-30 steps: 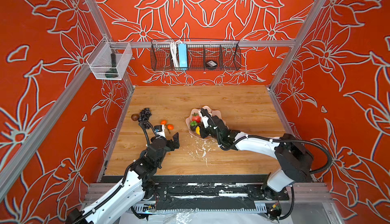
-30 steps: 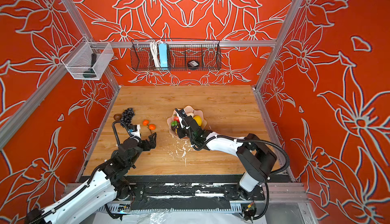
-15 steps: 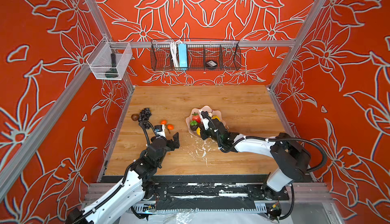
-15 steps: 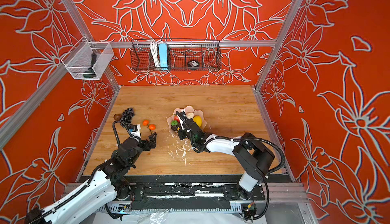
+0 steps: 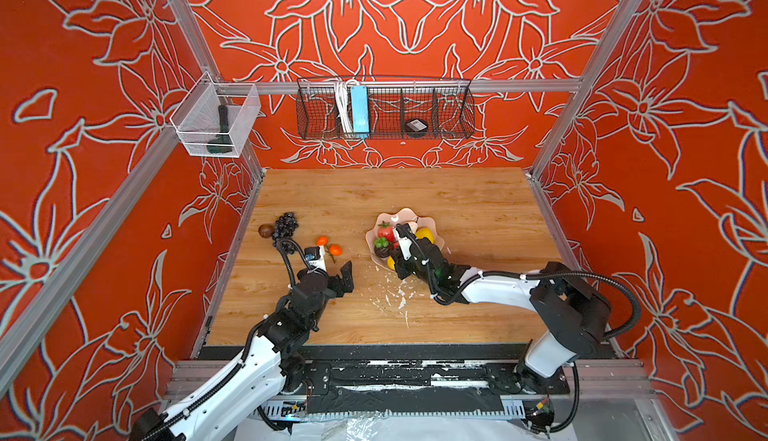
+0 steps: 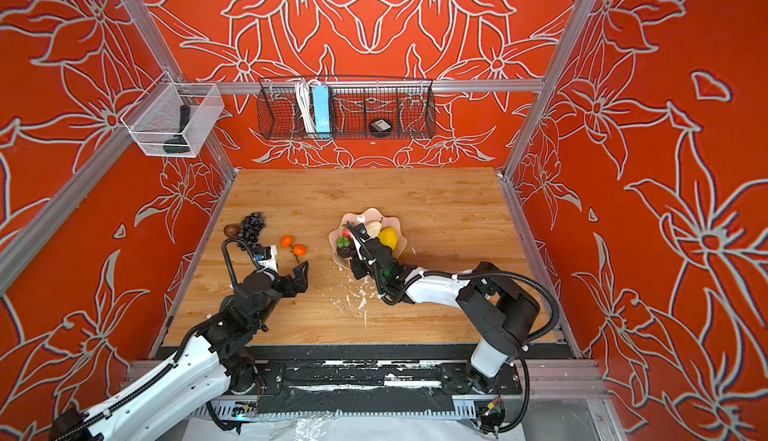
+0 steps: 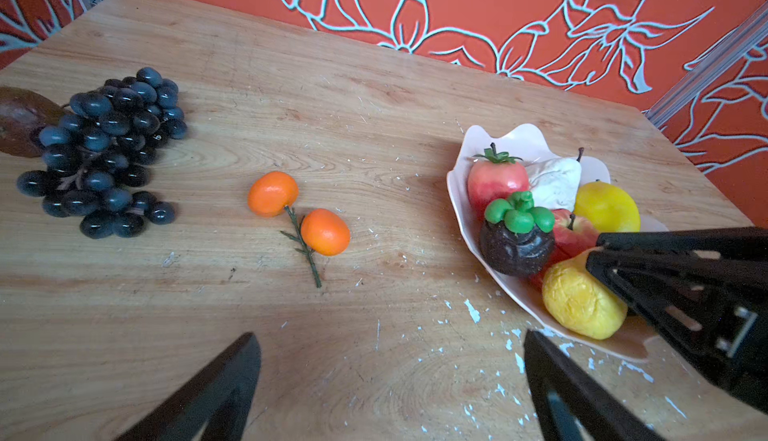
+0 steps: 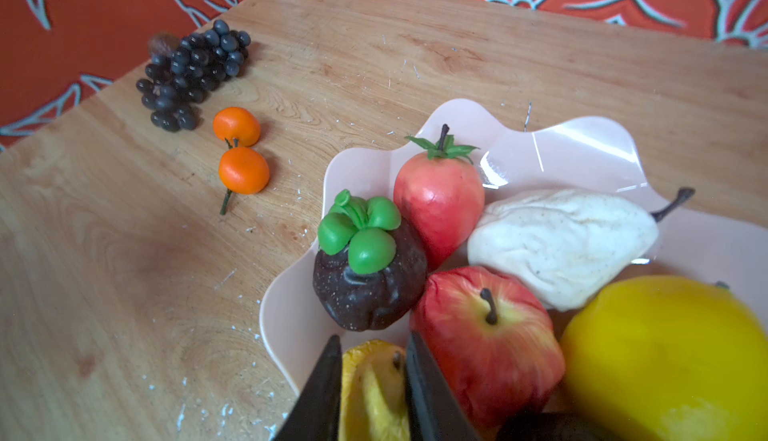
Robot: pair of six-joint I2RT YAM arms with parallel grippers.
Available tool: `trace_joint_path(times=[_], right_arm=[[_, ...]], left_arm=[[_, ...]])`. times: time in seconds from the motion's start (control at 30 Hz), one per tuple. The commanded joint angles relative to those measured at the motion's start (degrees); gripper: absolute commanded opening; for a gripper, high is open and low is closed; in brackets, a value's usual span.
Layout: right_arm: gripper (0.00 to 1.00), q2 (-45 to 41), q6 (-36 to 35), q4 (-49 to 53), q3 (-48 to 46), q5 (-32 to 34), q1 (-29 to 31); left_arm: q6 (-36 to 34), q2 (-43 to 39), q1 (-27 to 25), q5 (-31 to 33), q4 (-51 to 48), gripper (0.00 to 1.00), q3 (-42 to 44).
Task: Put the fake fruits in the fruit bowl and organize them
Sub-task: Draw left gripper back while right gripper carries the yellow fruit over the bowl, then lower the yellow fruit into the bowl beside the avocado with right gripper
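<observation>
The pale pink scalloped fruit bowl [image 5: 405, 212] [image 8: 561, 127] sits mid-table. It holds a red fruit with a leafy top [image 8: 438, 198], a dark fruit with a green cap [image 8: 370, 281], an apple [image 8: 486, 335], a white pear [image 8: 561, 243] and a big lemon [image 8: 665, 356]. My right gripper [image 8: 374, 339] [image 5: 395, 258] is at the bowl's near rim, its jaws pressed against both sides of a crumpled yellow lemon [image 8: 374, 389] [image 7: 582, 302]. Two small oranges [image 5: 328, 245] [image 7: 272, 194], black grapes [image 5: 284, 225] [image 7: 104, 148] and a brown fruit [image 5: 264, 230] lie on the table at left. My left gripper [image 5: 332, 266] [image 7: 388, 335] hovers open and empty, just nearer than the oranges.
White paint flecks [image 5: 395, 297] dot the wooden table [image 5: 457, 194] in front of the bowl. A black wire basket [image 5: 384, 110] hangs on the back wall and a white mesh box [image 5: 216, 123] on the left post. Red walls close in three sides.
My right gripper has shifted slightly along the bowl's near rim with the yellow lemon, and its jaws stand a little wider. The left arm has not moved.
</observation>
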State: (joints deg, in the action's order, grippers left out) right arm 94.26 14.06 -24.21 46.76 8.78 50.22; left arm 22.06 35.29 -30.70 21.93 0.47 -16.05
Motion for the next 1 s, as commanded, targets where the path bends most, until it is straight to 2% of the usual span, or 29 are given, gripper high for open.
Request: trace_joint_path(times=[0.0,0.17,0.27,0.43,0.67,0.97], right_arm=[[0.37,-2.8,0.73,1.28,-0.11,1.33,0.49],[0.51,-6.42,2.23,6.72,1.53,1.42,0.43],[0.6,-9.6,3.42,11.72,2.87,2.26,0.41],[0.7,-15.34,4.6,18.76,4.25,1.4,0.41],[0.72,-21.27,4.77,24.96,4.59,-1.22,0.01],[0.6,-14.07,5.42,23.34,7.68,-7.51,-2.37]], left_arm=[[0.68,0.55,0.55,1.19,-0.02,0.98,-0.89],[3.08,4.51,1.74,0.51,-4.18,0.98,-5.68],[7.55,8.79,2.57,0.68,-11.12,0.98,-13.21],[10.78,17.31,3.33,-0.36,-18.21,0.98,-22.4],[12.42,23.66,7.88,-3.52,-19.94,0.98,-26.22],[13.21,23.79,8.2,-4.83,-18.99,0.98,-24.84]])
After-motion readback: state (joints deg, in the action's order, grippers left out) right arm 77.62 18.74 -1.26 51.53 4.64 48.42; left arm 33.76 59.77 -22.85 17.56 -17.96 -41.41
